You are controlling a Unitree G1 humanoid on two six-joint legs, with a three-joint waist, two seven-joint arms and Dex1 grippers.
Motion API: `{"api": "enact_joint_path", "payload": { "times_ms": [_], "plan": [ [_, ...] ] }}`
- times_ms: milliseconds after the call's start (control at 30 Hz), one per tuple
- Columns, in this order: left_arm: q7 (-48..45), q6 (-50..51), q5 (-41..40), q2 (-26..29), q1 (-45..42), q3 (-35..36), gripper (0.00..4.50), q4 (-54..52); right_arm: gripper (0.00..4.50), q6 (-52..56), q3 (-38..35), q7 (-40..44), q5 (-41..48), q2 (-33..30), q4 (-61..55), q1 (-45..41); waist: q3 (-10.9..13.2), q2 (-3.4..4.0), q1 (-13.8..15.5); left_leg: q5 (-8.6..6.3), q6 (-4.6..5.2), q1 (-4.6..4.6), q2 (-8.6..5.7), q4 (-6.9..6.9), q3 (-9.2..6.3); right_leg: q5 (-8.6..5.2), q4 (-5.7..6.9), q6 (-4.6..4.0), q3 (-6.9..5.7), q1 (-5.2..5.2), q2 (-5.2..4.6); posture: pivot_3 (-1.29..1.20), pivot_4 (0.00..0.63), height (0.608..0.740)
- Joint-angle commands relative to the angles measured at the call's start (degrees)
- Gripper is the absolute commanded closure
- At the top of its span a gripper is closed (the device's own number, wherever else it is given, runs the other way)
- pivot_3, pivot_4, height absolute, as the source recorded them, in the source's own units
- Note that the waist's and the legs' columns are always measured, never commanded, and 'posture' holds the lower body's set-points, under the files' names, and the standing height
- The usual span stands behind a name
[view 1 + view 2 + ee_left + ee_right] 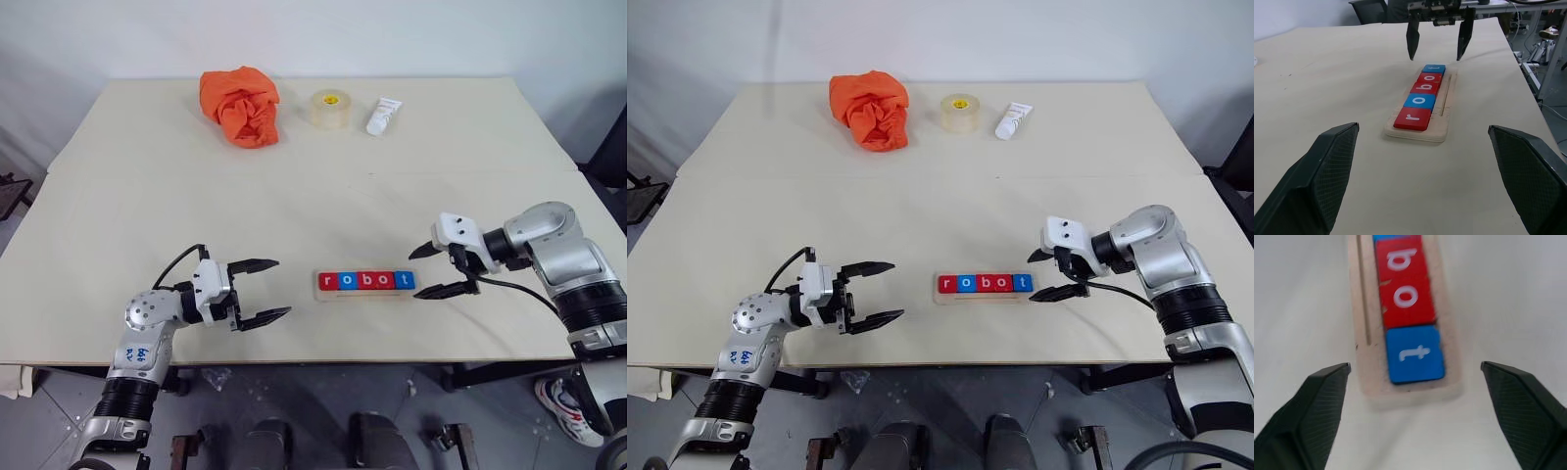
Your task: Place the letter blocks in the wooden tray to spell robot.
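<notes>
The letter blocks sit in a row in the wooden tray, spelling robot; right gripper just past its t end & left gripper off its r end, both w/ fingers wide apart, holding nothing.

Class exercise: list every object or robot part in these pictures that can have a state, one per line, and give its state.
Letter blocks: all five in the tray, spelling robot.
Wooden tray: full, flat on the table.
Left end effector: open, empty, apart from the tray.
Right end effector: open, empty, at the tray's t end.
Orange cloth: crumpled.
Tape roll: lying flat.
White tube: lying down, capped.
</notes>
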Motion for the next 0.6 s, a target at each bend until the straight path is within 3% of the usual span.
{"api": "enact_joint_path", "payload": {
  "times_ms": [33,133,200,300,400,567,600],
  "plan": [
    [1.70,2.18,-1.10,0.07,-0.12,0.65,0.00,-2.75,0.03,1.71,-5.57,-1.57,3.43,-2.05,-3.84,2.28,0.00,0.00,0.04,0.00,0.00,0.00,-0.01,0.00,0.00,0.00,-0.01,0.00,0.00,0.00,0.00,0.00,0.150,0.740],
    [3.80,5.64,-1.70,0.42,0.39,1.40,0.00,-4.85,0.20,4.44,-9.81,-2.12,6.54,-4.16,-7.19,6.98,0.00,0.00,0.67,0.00,0.00,-0.02,-0.05,0.01,-0.11,0.00,0.01,0.00,-0.07,0.03,-0.02,0.00,0.150,0.740],
    [4.58,7.16,-2.21,0.85,0.82,2.30,0.00,-5.82,0.63,5.62,-12.27,-2.61,8.15,-5.86,-9.53,10.76,0.00,0.00,0.94,-0.01,0.03,-0.02,-0.08,0.00,-0.10,0.00,0.00,0.00,-0.06,0.03,-0.03,0.00,0.150,0.740],
    [5.48,8.86,-2.36,1.82,0.92,3.31,0.00,-5.87,1.61,6.49,-14.68,-4.59,8.91,-7.56,-12.00,14.98,0.00,0.00,0.96,-0.02,0.03,-0.02,-0.04,-0.01,-0.10,0.00,-0.02,0.00,-0.05,0.03,-0.05,0.00,0.150,0.740],
    [7.08,10.02,-2.29,2.00,0.40,4.13,0.00,-6.34,1.61,7.63,-16.74,-5.45,10.09,-8.89,-14.16,17.47,0.00,0.00,0.61,-0.01,0.00,-0.01,-0.01,0.00,-0.01,0.00,-0.01,0.00,-0.01,0.03,-0.03,0.00,0.150,0.740],
    [4.38,8.85,-3.74,2.92,0.40,5.08,0.00,-6.23,0.04,8.40,-21.25,-2.27,14.65,-12.39,-16.72,22.80,0.00,0.00,0.51,0.01,-0.01,0.00,0.00,0.01,-0.01,0.00,0.00,0.00,-0.01,0.04,-0.02,0.00,0.150,0.740],
    [3.96,8.44,-3.87,3.06,0.41,5.26,0.00,-6.03,0.04,8.57,-22.07,-1.86,15.58,-12.78,-17.13,23.70,0.00,0.00,0.51,0.01,-0.01,0.00,0.00,0.01,-0.02,0.00,0.00,0.00,-0.01,0.05,-0.03,0.00,0.150,0.740]
  ]
}}
